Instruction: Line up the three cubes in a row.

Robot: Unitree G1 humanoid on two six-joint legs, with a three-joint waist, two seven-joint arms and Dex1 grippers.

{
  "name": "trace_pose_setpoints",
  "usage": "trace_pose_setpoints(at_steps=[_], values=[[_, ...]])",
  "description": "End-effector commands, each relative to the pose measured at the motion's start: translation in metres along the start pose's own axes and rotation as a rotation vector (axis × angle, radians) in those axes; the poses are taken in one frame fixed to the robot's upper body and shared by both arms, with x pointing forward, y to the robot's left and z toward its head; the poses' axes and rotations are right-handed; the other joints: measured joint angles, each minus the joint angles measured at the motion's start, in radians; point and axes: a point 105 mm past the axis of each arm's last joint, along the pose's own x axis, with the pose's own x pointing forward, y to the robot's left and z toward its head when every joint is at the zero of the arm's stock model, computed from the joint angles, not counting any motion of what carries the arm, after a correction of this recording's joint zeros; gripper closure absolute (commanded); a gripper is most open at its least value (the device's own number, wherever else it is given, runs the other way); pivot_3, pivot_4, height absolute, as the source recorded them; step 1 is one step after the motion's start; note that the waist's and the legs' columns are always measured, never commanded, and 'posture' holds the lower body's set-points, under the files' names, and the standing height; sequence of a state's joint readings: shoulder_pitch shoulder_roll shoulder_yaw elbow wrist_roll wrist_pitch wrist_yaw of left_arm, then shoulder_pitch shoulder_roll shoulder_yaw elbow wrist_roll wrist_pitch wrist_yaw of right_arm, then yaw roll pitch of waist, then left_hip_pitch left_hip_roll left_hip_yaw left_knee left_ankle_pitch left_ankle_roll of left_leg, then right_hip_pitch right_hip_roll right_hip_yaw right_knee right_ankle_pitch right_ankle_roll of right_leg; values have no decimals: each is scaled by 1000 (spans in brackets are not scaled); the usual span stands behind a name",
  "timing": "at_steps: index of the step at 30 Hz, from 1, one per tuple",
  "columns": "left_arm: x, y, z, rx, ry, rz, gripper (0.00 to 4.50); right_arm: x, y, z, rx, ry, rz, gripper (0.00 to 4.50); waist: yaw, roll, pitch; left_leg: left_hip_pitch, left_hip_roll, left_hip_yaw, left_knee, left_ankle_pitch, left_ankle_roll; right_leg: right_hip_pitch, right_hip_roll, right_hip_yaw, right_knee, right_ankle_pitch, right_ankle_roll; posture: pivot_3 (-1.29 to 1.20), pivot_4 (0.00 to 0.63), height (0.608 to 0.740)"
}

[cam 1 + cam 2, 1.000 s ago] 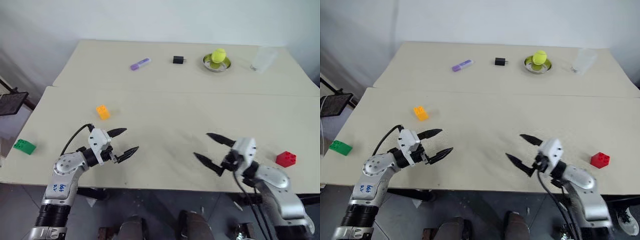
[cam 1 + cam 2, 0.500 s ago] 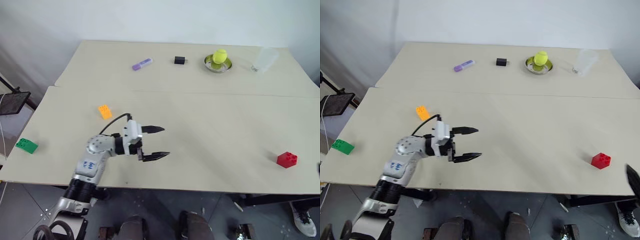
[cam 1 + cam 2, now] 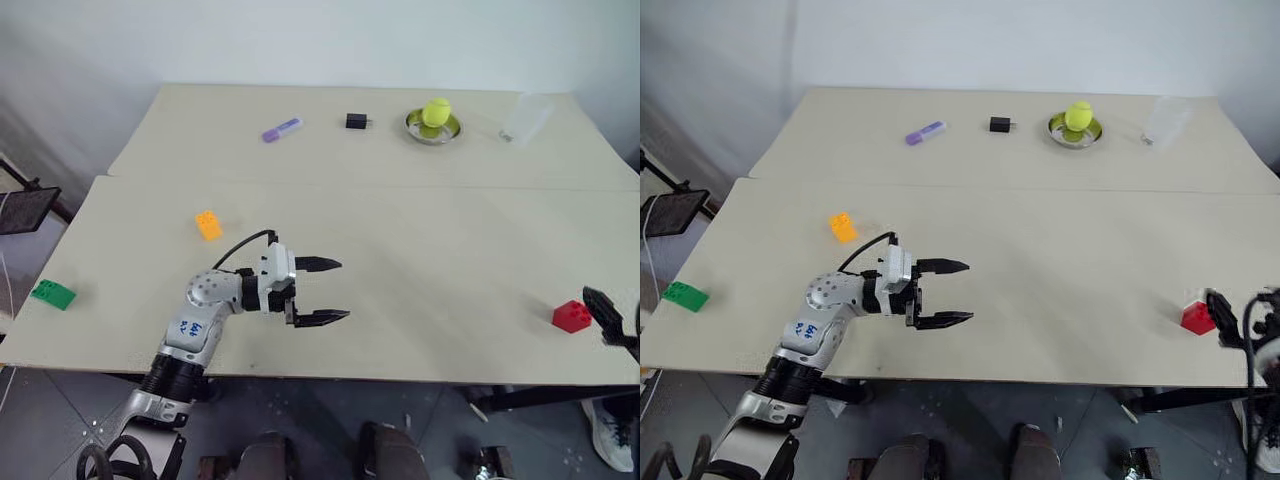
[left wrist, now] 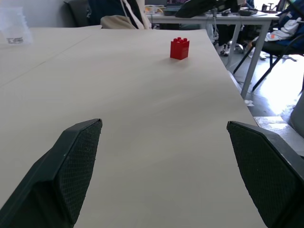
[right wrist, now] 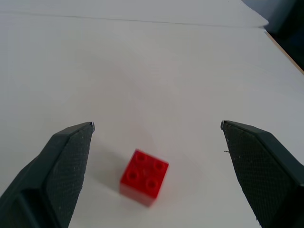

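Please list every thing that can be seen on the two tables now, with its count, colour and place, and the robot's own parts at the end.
red cube: 1, red, near table, right end by the front edge
orange-yellow cube: 1, orange-yellow, near table, left part
green cube: 1, green, near table, far left edge
marker-like stick: 1, purple, far table, left of middle
small box: 1, black, far table, middle
tennis ball: 1, yellow-green, in the metal dish
metal dish: 1, silver, far table, right of middle
plastic cup: 1, clear, far table, right end
left gripper: 1, black, open, over the near table
right gripper: 1, black, open, over the red cube
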State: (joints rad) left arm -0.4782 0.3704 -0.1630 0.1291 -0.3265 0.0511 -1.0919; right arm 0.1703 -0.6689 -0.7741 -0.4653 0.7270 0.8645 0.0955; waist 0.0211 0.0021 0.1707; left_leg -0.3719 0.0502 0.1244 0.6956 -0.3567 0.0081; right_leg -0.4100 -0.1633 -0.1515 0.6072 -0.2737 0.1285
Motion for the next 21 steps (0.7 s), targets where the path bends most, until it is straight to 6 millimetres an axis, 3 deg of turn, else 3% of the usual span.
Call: trace_pose_setpoints(at_steps=[1, 12, 15, 18, 20, 21], values=[[-3, 1, 8, 40, -19, 21, 12, 8, -11, -8, 0, 60, -114, 0, 5, 0, 0, 0, 0, 0, 0, 0, 0, 0, 0, -1, 0, 0, 0, 0, 150, 740], [-6, 2, 9, 58, -11, 51, 12, 18, -2, -46, 46, 203, -167, 0, 1, 0, 0, -3, -1, 5, 1, 0, 0, 0, 0, -2, 0, 0, 1, 0, 150, 740], [-7, 6, 9, 63, -9, 60, 0, 19, 8, -48, 57, 202, -124, 606, 2, 0, 0, -3, -1, 5, 1, 0, 0, 0, 0, -2, 0, 0, 1, 0, 150, 740], [-7, 8, 9, 69, -8, 66, 0, 20, 11, -46, 55, 195, -98, 1632, 1, 0, 0, -3, -1, 5, 1, 0, 0, 0, 0, -2, -1, 0, 1, 0, 150, 740], [-7, 9, 10, 72, -7, 70, 0, 23, 18, -37, 26, 161, -47, 2302, 0, 0, 0, -3, -1, 5, 1, 0, 0, 0, 0, -2, 0, 0, 1, 0, 150, 740], [-9, 9, 9, 74, -4, 77, 0, 26, 33, -28, -12, 135, 46, 2605, -1, 0, 0, -3, 0, 5, 1, 0, 0, 0, 0, -2, 0, 0, 1, 0, 150, 740]])
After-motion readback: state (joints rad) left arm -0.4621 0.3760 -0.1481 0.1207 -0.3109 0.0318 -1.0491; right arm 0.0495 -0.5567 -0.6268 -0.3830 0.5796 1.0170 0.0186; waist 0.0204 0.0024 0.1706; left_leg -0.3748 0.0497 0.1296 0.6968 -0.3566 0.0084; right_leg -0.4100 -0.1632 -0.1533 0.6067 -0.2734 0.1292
